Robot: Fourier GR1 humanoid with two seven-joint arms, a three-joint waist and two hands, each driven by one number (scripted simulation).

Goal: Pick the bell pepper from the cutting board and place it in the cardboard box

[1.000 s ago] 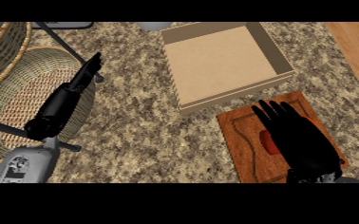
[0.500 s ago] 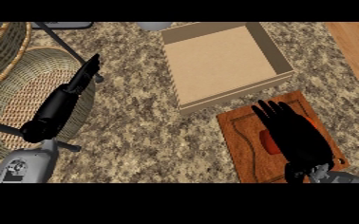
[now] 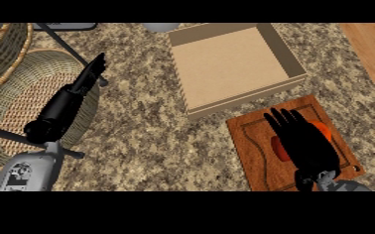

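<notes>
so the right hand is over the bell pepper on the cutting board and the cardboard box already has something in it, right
Not quite: the head view shows the cardboard box holding nothing. The rest stands: the right hand is over the bell pepper on the cutting board.

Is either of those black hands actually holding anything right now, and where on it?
No, neither is. The right hand lies over the bell pepper on the cutting board, hiding most of it. The left hand holds nothing.

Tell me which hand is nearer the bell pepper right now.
Right. The right hand is directly over the bell pepper on the cutting board, fingers straight. The left hand is far across the counter, over the wicker basket.
</notes>
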